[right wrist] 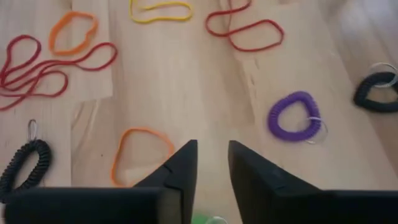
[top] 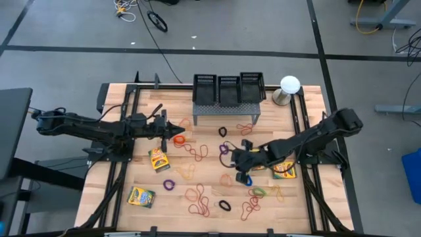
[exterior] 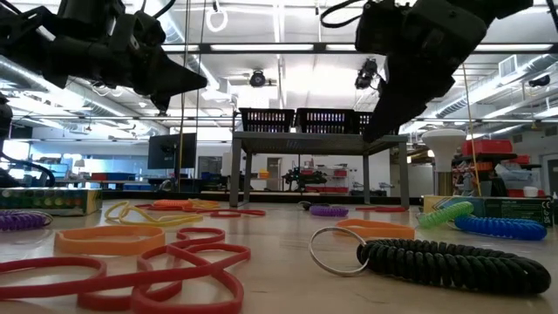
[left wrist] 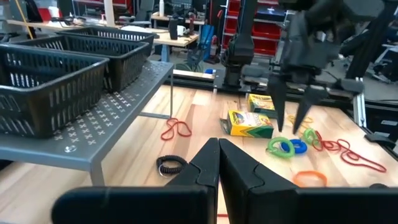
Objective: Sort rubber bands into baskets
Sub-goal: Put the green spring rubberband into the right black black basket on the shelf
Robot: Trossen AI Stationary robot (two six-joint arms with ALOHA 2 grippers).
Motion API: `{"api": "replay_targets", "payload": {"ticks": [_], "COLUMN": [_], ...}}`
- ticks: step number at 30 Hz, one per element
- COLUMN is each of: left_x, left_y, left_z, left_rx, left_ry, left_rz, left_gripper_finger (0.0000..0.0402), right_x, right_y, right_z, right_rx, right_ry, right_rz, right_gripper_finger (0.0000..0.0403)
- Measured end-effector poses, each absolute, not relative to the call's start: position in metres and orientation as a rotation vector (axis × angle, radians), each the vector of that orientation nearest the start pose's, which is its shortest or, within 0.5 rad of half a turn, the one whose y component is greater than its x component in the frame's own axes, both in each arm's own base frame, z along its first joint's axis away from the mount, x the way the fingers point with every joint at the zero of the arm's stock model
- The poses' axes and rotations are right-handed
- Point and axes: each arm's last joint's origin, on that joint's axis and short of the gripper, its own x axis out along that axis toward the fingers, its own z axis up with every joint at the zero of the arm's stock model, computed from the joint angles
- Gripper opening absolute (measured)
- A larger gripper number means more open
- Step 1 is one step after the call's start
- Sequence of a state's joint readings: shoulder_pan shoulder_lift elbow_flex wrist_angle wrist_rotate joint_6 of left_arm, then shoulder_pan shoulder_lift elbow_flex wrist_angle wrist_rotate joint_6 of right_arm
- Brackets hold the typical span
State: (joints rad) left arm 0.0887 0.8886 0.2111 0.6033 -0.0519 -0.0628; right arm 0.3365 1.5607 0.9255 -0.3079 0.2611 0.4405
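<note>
The bands [top: 197, 151] lie loose all over the worktop [top: 309, 204], flat and apart enough that fingers can drop around one at a time; coiled ones, like the purple coil [right wrist: 293, 116] and a black coil [exterior: 453, 261], sit among the flat loops. The three baskets [top: 229, 89] stand side by side on a grey stand [top: 227, 112] at the far edge, raised and out of the picking area so sorted bands stay clear of the pile; nothing can be seen in them from these views. The right tool [top: 242, 172] hangs over the middle right of the worktop, pointing down, its fingers [right wrist: 180, 165] a narrow gap apart and holding nothing, with an orange band [right wrist: 142, 152] just beside them, probably the next pick. The left tool [top: 172, 129] waits above the left centre, near the stand, its fingers [left wrist: 205, 165] pressed together and empty. Crayon boxes [top: 141, 197] lie among the bands and are best avoided on any descent.
</note>
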Motion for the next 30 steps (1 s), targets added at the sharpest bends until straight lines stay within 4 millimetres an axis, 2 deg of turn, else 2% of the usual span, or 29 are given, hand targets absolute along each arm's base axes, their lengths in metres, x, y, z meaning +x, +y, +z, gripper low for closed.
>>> {"api": "replay_targets", "payload": {"ticks": [6, 13, 17, 22, 30], "left_x": [0.178, 0.178, 0.178, 0.178, 0.178], "left_y": [0.017, 0.017, 0.017, 0.017, 0.017], "left_z": [0.194, 0.194, 0.194, 0.194, 0.194], "left_rx": [-0.064, -0.063, -0.062, -0.062, -0.062], "left_ry": [0.071, 0.071, 0.070, 0.070, 0.070], "left_rz": [0.143, 0.143, 0.143, 0.143, 0.143], "left_gripper_finger": [0.0012, 0.0012, 0.0012, 0.0012, 0.0012], "right_x": [0.304, 0.315, 0.313, 0.306, 0.306], "right_y": [0.111, 0.117, 0.122, 0.125, 0.126], "right_z": [0.194, 0.192, 0.188, 0.182, 0.173], "right_rx": [0.047, 0.034, -0.002, -0.040, -0.026], "right_ry": [1.014, 1.153, 1.252, 1.327, 1.366], "right_rz": [-0.097, -0.029, 0.012, 0.013, 0.056], "right_gripper_finger": [0.0129, 0.0169, 0.0192, 0.0184, 0.0152]}}
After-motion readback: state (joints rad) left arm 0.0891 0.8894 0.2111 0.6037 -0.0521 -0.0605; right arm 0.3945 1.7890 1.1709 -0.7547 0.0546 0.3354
